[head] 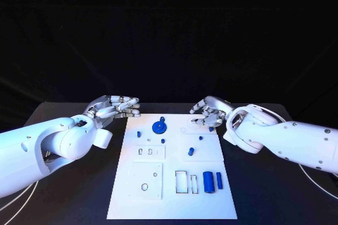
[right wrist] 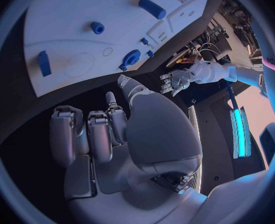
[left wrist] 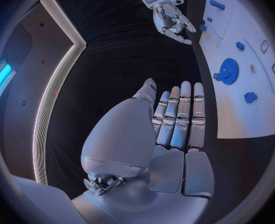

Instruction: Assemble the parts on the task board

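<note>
With both hands empty and fingers loosely curled, the left robot hand (head: 116, 107) and right robot hand (head: 209, 112) are held beside the task board's (head: 134, 205) far corners, the blue gear (head: 159, 127) lying between them, slightly nearer the left.
</note>
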`<action>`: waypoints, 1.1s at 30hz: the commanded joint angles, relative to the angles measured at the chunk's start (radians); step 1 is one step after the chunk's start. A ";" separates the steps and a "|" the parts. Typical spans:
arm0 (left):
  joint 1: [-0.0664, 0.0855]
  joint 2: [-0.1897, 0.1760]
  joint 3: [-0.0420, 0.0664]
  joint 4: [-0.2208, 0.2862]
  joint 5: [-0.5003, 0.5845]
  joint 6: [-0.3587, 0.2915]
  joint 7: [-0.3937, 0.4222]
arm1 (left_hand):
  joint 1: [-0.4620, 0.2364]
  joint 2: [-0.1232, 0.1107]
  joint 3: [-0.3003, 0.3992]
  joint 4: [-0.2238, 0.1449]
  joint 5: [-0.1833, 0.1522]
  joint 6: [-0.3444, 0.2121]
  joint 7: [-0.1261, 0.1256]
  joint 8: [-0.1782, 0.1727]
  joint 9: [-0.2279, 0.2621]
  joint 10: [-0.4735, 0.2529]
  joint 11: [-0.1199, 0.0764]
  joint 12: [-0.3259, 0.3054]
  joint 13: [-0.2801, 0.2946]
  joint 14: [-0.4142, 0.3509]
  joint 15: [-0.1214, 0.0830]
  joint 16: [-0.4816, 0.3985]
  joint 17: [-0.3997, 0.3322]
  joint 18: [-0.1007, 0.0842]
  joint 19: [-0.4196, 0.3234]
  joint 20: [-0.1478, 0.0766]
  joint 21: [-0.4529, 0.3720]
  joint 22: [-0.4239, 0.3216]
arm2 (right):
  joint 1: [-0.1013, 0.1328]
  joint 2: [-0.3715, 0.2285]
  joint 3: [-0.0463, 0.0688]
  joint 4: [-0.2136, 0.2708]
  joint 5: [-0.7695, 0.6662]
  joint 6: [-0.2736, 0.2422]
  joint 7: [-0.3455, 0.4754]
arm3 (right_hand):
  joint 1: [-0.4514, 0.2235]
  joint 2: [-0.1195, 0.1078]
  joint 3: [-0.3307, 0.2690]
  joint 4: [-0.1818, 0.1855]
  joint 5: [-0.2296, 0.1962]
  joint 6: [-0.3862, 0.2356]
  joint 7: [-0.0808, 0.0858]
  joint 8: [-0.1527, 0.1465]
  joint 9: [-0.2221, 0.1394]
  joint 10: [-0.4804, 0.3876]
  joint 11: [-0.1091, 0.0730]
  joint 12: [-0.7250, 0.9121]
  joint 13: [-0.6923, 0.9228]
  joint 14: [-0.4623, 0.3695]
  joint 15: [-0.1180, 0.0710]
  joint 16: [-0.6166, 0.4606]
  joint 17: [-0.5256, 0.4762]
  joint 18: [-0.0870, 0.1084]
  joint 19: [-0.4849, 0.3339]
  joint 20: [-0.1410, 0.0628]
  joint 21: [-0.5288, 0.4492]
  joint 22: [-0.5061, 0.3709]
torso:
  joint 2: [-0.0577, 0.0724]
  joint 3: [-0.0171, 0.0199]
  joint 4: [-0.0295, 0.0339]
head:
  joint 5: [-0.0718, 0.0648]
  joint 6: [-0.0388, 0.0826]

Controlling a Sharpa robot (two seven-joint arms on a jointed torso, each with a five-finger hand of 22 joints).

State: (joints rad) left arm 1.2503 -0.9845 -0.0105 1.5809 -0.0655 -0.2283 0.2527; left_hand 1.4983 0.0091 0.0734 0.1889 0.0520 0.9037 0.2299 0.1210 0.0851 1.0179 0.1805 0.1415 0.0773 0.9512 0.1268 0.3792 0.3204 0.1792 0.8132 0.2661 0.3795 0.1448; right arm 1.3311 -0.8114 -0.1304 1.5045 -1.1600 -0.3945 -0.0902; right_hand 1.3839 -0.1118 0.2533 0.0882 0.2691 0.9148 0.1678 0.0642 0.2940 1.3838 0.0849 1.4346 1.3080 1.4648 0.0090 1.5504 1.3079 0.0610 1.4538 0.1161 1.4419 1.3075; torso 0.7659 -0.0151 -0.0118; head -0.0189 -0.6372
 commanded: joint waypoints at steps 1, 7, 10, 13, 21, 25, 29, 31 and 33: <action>0.001 0.004 -0.001 -0.004 0.011 0.013 0.006 | -0.009 0.002 0.003 0.005 -0.002 -0.006 0.007 0.002 0.002 -0.004 -0.003 0.006 0.002 0.008 0.002 -0.008 -0.003 0.004 0.003 0.007 -0.008 -0.002 | 0.001 -0.047 -0.003 0.010 0.241 0.096 0.184 | 0.022 -0.006 0.006 -0.023 0.007 0.008 -0.004 0.001 -0.002 -0.015 -0.006 -0.013 -0.013 0.088 -0.003 -0.013 0.190 -0.007 -0.020 -0.001 -0.019 0.074 | -0.007 0.0014 -0.0085 | -0.010 0.000; 0.001 0.007 -0.001 -0.016 0.011 0.013 0.009 | -0.010 0.002 0.003 0.005 -0.002 -0.006 0.008 0.002 0.002 -0.004 -0.003 0.007 0.002 0.009 0.002 -0.008 -0.003 0.004 0.003 0.008 -0.008 -0.002 | -0.007 -0.127 -0.009 -0.012 0.212 0.080 0.256 | 0.034 -0.021 0.006 -0.046 0.009 0.009 -0.010 -0.001 -0.006 -0.030 -0.012 -0.027 -0.031 0.085 -0.008 -0.020 0.178 -0.004 -0.030 -0.006 -0.031 0.062 | -0.013 0.0036 -0.0156 | -0.021 0.001; 0.001 0.009 -0.001 -0.021 0.011 0.012 0.010 | -0.010 0.002 0.003 0.005 -0.002 -0.006 0.008 0.002 0.002 -0.004 -0.003 0.007 0.002 0.009 0.002 -0.008 -0.003 0.004 0.003 0.008 -0.008 -0.002 | -0.017 -0.148 -0.011 -0.046 0.170 0.059 0.275 | 0.029 -0.028 -0.003 -0.050 -0.010 -0.002 -0.008 -0.003 -0.010 -0.033 -0.011 -0.031 -0.037 0.085 -0.008 -0.020 0.178 -0.003 -0.033 -0.007 -0.035 0.060 | -0.013 0.0051 -0.0167 | -0.028 0.002; 0.001 0.010 -0.001 -0.023 0.011 0.012 0.009 | -0.010 0.002 0.003 0.005 -0.002 -0.006 0.008 0.002 0.002 -0.004 -0.003 0.007 0.002 0.009 0.002 -0.008 -0.003 0.004 0.003 0.008 -0.008 -0.002 | -0.029 -0.151 -0.011 -0.071 0.137 0.045 0.281 | 0.025 -0.030 -0.008 -0.051 -0.013 -0.012 -0.006 -0.004 -0.013 -0.035 -0.009 -0.033 -0.040 0.085 -0.007 -0.020 0.179 -0.003 -0.034 -0.007 -0.036 0.059 | -0.012 0.0061 -0.0169 | -0.032 0.002; 0.000 0.011 -0.002 -0.025 0.011 0.012 0.009 | -0.011 0.002 0.003 0.006 -0.002 -0.005 0.008 0.002 0.002 -0.004 -0.003 0.007 0.002 0.009 0.002 -0.008 -0.003 0.004 0.004 0.008 -0.008 -0.003 | -0.057 -0.115 -0.012 -0.136 0.074 0.013 0.269 | 0.013 -0.025 -0.022 -0.047 0.008 -0.035 0.003 -0.003 -0.019 -0.036 -0.001 -0.036 -0.042 0.086 -0.001 -0.019 0.181 -0.003 -0.035 -0.003 -0.041 0.057 | -0.011 0.0041 -0.0135 | -0.036 -0.002; 0.000 0.009 -0.002 -0.024 0.011 0.012 0.009 | -0.011 0.002 0.003 0.006 -0.002 -0.005 0.008 0.002 0.002 -0.004 -0.003 0.007 0.002 0.009 0.002 -0.008 -0.003 0.004 0.004 0.008 -0.008 -0.003 | -0.066 -0.102 -0.013 -0.148 0.063 0.015 0.266 | 0.013 -0.023 -0.022 -0.047 0.010 -0.036 0.003 -0.003 -0.019 -0.035 -0.001 -0.035 -0.041 0.086 -0.001 -0.019 0.182 -0.003 -0.034 -0.002 -0.039 0.059 | -0.011 0.0039 -0.0135 | -0.035 -0.006; 0.000 0.007 -0.002 -0.023 0.011 0.011 0.008 | -0.011 0.002 0.003 0.006 -0.002 -0.005 0.008 0.002 0.002 -0.004 -0.003 0.007 0.002 0.009 0.002 -0.008 -0.003 0.004 0.004 0.008 -0.008 -0.003 | -0.075 -0.096 -0.013 -0.148 0.049 0.023 0.264 | 0.014 -0.020 -0.023 -0.047 0.014 -0.032 0.004 0.000 -0.019 -0.031 0.000 -0.032 -0.035 0.087 0.000 -0.017 0.186 -0.004 -0.031 -0.002 -0.037 0.063 | -0.012 0.0028 -0.0158 | -0.036 -0.009; 0.000 0.006 -0.002 -0.023 0.011 0.011 0.008 | -0.011 0.002 0.003 0.006 -0.002 -0.005 0.008 0.002 0.002 -0.004 -0.003 0.007 0.002 0.009 0.002 -0.008 -0.003 0.004 0.004 0.008 -0.008 -0.003 | -0.078 -0.094 -0.013 -0.148 0.045 0.024 0.262 | 0.015 -0.018 -0.024 -0.047 0.016 -0.026 0.004 0.002 -0.018 -0.029 0.000 -0.030 -0.032 0.088 0.000 -0.015 0.189 -0.005 -0.029 -0.001 -0.034 0.066 | -0.012 0.0029 -0.0171 | -0.036 -0.009; 0.000 0.005 -0.002 -0.022 0.011 0.011 0.008 | -0.012 0.002 0.002 0.007 -0.002 -0.005 0.008 0.002 0.002 -0.004 -0.003 0.008 0.002 0.010 0.002 -0.009 -0.004 0.004 0.004 0.008 -0.008 -0.003 | -0.080 -0.092 -0.013 -0.149 0.042 0.024 0.258 | 0.014 -0.017 -0.024 -0.047 0.016 -0.024 0.005 0.003 -0.018 -0.028 0.000 -0.030 -0.031 0.088 0.001 -0.015 0.189 -0.005 -0.028 -0.001 -0.034 0.066 | -0.012 0.0030 -0.0169 | -0.038 -0.012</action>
State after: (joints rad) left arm 1.2498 -0.9797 -0.0129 1.5557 -0.0590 -0.2286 0.2533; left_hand 1.4983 0.0091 0.0751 0.1906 0.0520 0.9037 0.2299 0.1210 0.0859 1.0179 0.1805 0.1454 0.0776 0.9549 0.1305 0.3751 0.3180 0.1792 0.8168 0.2697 0.3753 0.1436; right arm 1.2531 -0.9048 -0.1434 1.3558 -1.0830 -0.3722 0.1639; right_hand 1.4003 -0.1344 0.2344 0.0402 0.2787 0.8858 0.1713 0.0643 0.2761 1.3533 0.0834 1.4040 1.2758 1.4648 0.0090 1.5338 1.3076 0.0611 1.4233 0.1108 1.4057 1.3080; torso 0.7546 -0.0120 -0.0273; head -0.0552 -0.6467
